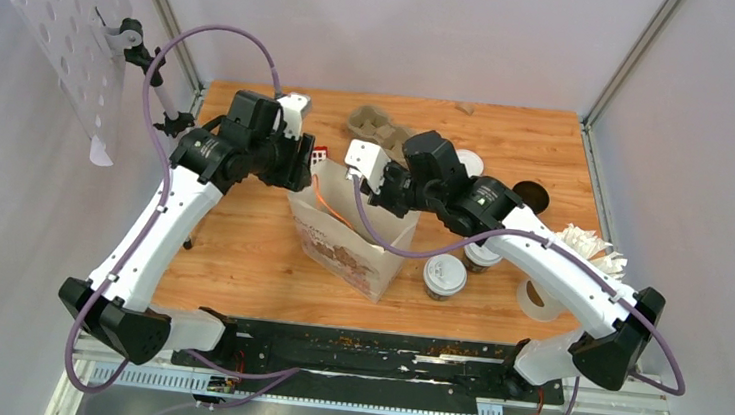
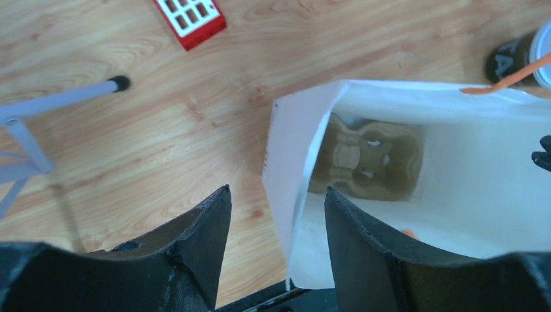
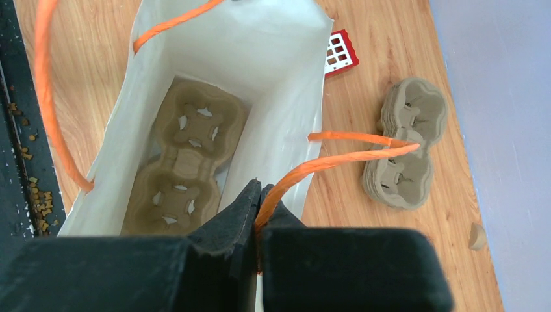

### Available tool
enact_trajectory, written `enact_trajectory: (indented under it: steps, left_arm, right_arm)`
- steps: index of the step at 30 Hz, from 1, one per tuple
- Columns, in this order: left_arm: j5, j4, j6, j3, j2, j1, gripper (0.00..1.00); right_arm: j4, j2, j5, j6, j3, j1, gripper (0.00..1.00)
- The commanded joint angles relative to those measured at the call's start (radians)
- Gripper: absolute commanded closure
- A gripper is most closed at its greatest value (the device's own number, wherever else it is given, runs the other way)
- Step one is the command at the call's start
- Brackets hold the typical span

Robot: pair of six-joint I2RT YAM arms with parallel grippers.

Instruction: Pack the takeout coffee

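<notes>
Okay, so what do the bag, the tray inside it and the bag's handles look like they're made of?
Bag: thin white paper, matte, with sharp folded creases. Tray: moulded paper pulp, grey-brown, rough and dull. Handles: orange, probably twisted paper cord; they hold a stiff curve.

High overview; both wrist cameras close above the bag (image 2: 468, 195).

Table (image 1: 240, 247): wood, visible grain, slight sheen. Bag (image 3: 273, 58): white paper, matt and smooth inside. Bag handle (image 3: 338, 159): orange twisted paper cord. Tray (image 3: 188, 162) in bag: grey-brown moulded pulp, rough, matt. Takeout coffee (image 1: 445, 272): smooth white plastic lid. Left gripper (image 2: 278, 190) fingers (image 2: 201, 247): black matt plastic, edges scuffed.
</notes>
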Motion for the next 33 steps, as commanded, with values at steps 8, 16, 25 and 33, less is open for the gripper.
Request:
enact_trajectory:
  steps: [8,16,25,33]
  left_arm:
    - [0.137,0.112,0.038,-0.083,-0.042,0.005,0.38]
    - [0.098,0.100,0.040,-0.057,-0.008,0.005,0.88]
    - [-0.095,0.016,-0.158,-0.088,-0.061,0.005,1.00]
    - [-0.108,0.035,-0.253,-0.107,-0.171,0.005,1.00]
  right_arm:
    - [0.120,-0.044,-0.058,0.005,-0.043,0.000,0.99]
    - [0.118,0.033,-0.032,0.011,0.054,-0.003,0.96]
    - [0.031,-0.046,0.000,0.278,0.086,-0.005,0.32]
    - [-0.140,-0.194,0.094,0.483,0.028,-0.005,0.09]
